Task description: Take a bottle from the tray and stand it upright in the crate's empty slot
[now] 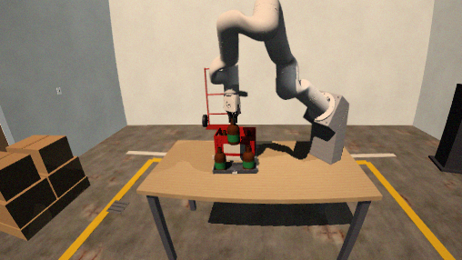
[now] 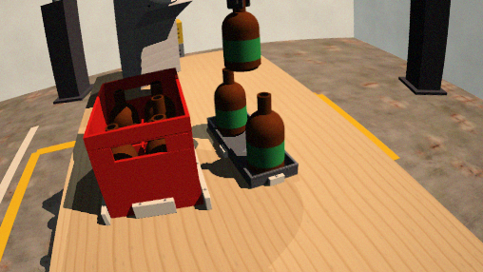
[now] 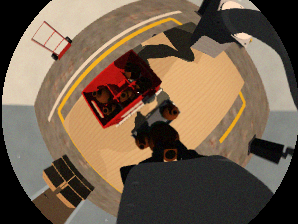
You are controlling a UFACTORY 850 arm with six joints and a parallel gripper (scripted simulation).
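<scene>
My gripper (image 1: 233,119) (image 2: 237,5) is shut on the neck of a brown bottle with a green band (image 1: 233,134) (image 2: 241,42) (image 3: 166,145) and holds it upright in the air, above the tray. Two more brown bottles (image 1: 220,159) (image 1: 247,159) (image 2: 230,105) (image 2: 265,135) stand in the dark tray (image 1: 236,171) (image 2: 276,174). The red crate (image 1: 248,137) (image 2: 143,166) (image 3: 113,92) stands beside the tray with several bottles inside. I cannot tell which of its slots is empty.
The robot's grey base (image 1: 329,132) stands at the table's back right corner. The wooden table (image 1: 296,182) (image 2: 333,214) holds crate and tray near its middle. A red hand truck (image 1: 214,100) stands on the floor behind, and cardboard boxes (image 1: 32,177) at the left.
</scene>
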